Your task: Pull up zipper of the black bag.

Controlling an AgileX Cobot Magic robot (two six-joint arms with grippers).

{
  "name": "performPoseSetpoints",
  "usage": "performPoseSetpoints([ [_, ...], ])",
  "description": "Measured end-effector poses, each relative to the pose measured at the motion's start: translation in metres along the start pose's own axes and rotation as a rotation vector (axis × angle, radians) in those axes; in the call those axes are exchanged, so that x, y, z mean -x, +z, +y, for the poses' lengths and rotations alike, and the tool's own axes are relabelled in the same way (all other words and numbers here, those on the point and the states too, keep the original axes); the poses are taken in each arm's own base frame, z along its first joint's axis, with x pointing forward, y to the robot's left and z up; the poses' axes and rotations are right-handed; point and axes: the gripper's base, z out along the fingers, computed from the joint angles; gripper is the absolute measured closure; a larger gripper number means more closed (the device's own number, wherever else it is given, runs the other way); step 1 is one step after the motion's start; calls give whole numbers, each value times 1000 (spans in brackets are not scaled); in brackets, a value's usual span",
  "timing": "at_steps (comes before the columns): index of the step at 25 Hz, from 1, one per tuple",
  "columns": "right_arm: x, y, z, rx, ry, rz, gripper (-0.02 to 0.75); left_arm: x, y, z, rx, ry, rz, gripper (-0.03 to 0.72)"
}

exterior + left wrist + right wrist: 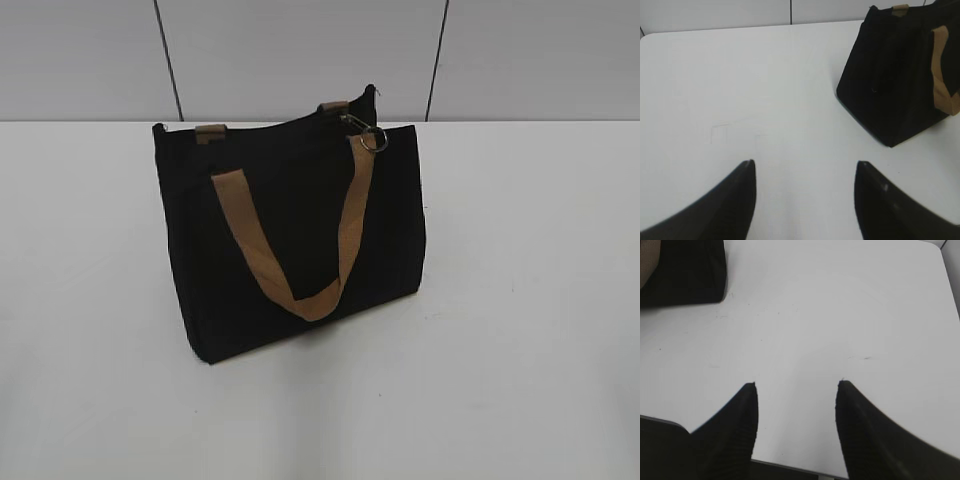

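The black bag (290, 235) stands upright on the white table (520, 320), its tan strap handle hanging down the front. The zipper (372, 137), a small silvery ring pull, sits at the bag's top right end. Neither arm shows in the exterior view. My left gripper (805, 167) is open and empty over bare table, with the black bag (890, 85) ahead to its upper right. My right gripper (797, 385) is open and empty over the table near its front edge, with a corner of the black bag (685, 275) at the upper left.
A grey panelled wall (300, 50) runs behind the table. The table's near edge (790, 465) shows under the right gripper.
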Motion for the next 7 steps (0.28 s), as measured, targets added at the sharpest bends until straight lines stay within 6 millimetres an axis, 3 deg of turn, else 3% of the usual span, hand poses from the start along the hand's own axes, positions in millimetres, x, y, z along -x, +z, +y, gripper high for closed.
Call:
performPoseSetpoints([
  [7, 0, 0, 0, 1, 1, 0, 342, 0, 0, 0, 26, -12, 2, 233],
])
